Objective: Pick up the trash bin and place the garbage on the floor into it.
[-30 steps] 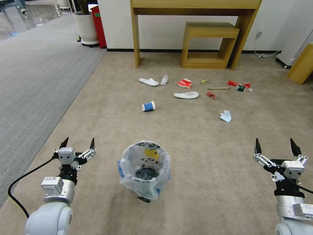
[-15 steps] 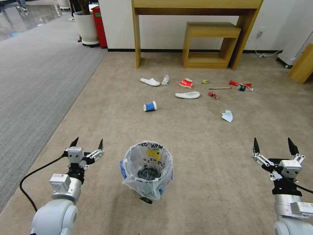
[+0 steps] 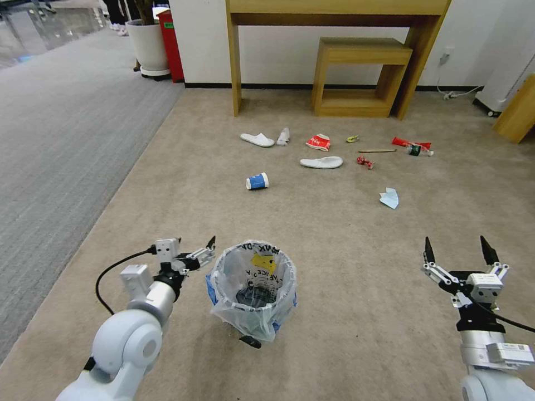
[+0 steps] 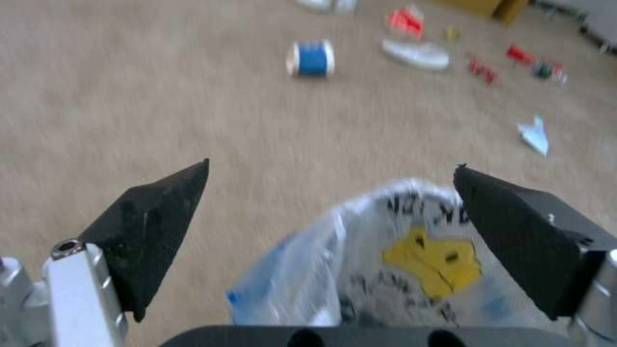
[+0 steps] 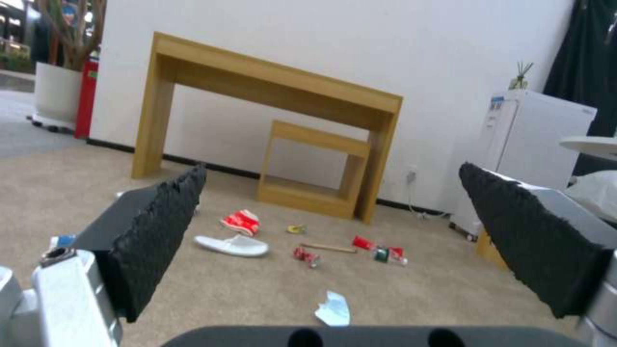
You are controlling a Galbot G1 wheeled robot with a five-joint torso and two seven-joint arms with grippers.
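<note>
Your left gripper sits right beside the trash bin, fingers spread wide, and the wrist view has the bin's bagged rim between them, nothing pinched. The bin stands upright on the beige floor, its crinkly clear bag showing black print and a yellow patch. Your right gripper hovers well off to the bin's right, also spread and holding nothing. Further out, the garbage is scattered across the carpet: a blue-white paper cup lying on its side, two white slippers, a red-white packet, a wooden stick, a pale blue mask. Past all that, a wooden table stands against the wall.
</note>
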